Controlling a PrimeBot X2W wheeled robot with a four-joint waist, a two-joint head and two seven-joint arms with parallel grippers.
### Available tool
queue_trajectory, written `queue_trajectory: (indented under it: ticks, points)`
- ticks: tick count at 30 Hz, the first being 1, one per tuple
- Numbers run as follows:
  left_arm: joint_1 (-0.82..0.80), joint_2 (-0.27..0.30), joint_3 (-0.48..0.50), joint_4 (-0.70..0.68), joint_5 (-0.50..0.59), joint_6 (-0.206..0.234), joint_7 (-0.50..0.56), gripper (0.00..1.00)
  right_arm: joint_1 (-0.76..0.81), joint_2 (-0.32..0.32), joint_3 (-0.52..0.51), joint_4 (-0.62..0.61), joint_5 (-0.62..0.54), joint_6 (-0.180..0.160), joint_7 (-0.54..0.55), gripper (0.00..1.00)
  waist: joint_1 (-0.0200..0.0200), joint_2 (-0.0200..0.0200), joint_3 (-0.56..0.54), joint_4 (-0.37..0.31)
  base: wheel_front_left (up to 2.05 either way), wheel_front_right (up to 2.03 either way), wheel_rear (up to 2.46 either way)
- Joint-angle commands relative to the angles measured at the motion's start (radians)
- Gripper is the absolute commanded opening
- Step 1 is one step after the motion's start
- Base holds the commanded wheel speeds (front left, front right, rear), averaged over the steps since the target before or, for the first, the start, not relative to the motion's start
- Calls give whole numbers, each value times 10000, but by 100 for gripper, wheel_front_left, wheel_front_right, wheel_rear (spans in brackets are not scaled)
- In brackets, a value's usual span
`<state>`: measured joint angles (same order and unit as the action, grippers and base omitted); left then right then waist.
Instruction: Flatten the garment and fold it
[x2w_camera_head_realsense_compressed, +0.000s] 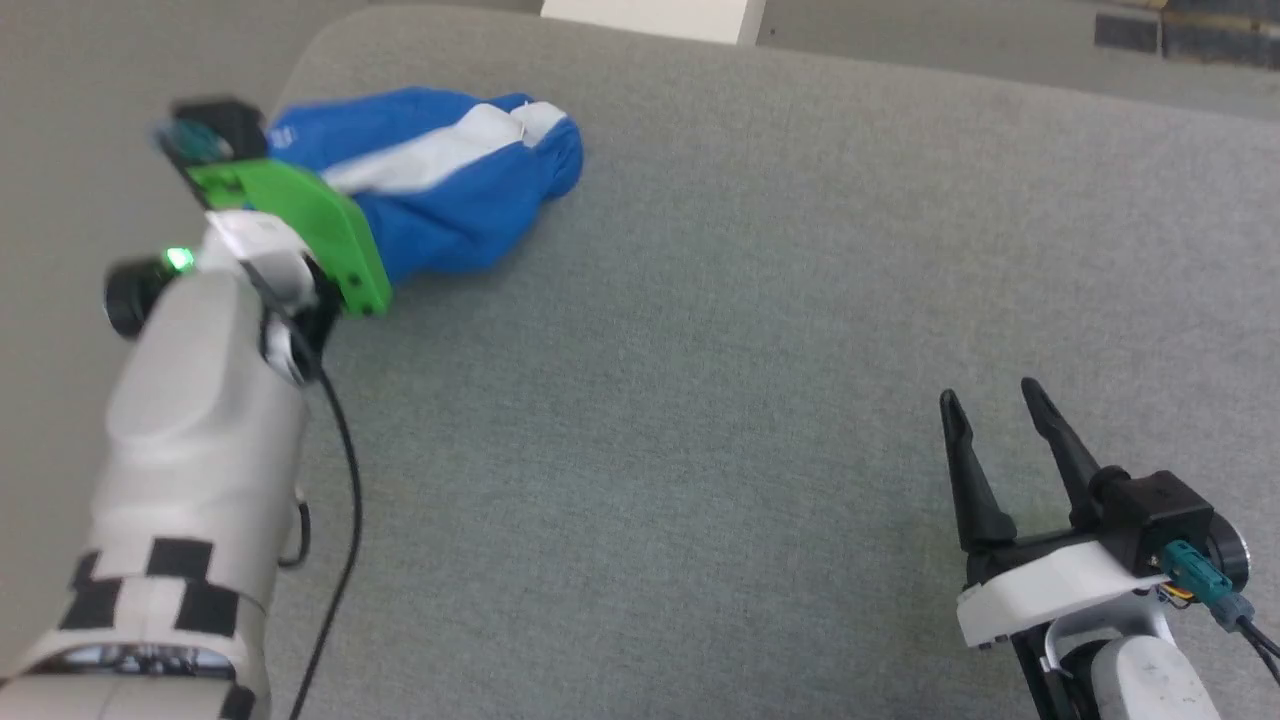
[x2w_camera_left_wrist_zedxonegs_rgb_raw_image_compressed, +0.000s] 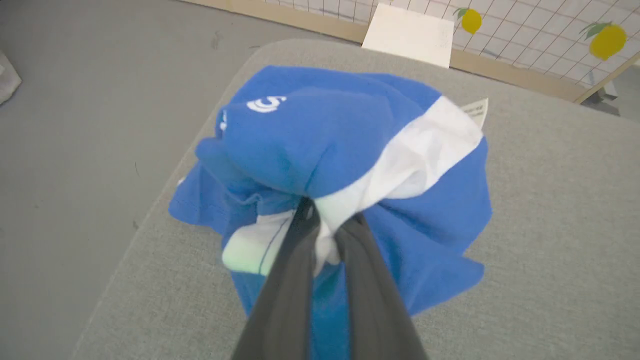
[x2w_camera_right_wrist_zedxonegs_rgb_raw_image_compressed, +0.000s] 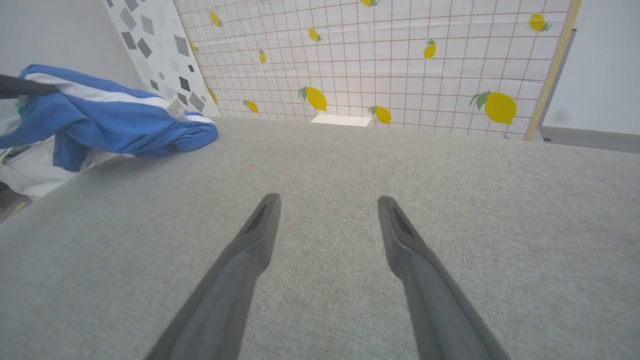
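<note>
At the far left corner of the grey padded surface, the left gripper is pinched shut on a fold of the blue shorts. It bites where a white side stripe meets the blue, likely to lift the bunched heap and drag it inward for spreading. The shorts sit crumpled, their tag poking out behind. Well to the right, the right gripper hovers with jaws apart above bare surface, seemingly kept free to catch an opposite edge.
</note>
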<state>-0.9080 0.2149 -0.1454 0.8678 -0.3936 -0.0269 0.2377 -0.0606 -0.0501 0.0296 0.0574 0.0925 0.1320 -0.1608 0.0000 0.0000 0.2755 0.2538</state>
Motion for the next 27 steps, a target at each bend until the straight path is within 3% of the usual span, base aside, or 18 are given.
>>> queue_trajectory:
  ticks: [1, 7, 14, 27]
  points:
    - [-405, 106, 68, -230, 0, -96, -293, 0, -5, -1, 45, 100, 136, -13, -102, 100, 0, 0, -586, 33, 0, 0, 0]
    - [-1242, 442, -207, -1008, 230, -482, -894, 0, 176, -1, 142, 637, 513, -13, -377, 100, 0, 0, -1298, -178, 0, 0, 0]
    - [-1621, 404, -633, -1731, 248, -754, -946, 0, 321, -1, 153, 1117, 837, -13, -639, 100, 0, 0, -1995, -786, 0, 0, 0]
    - [-1064, -812, -1870, -2831, -600, -1012, -823, 0, 517, -1, -486, 1422, 671, -13, -719, 100, 0, 0, -2610, -2561, 0, 0, 0]
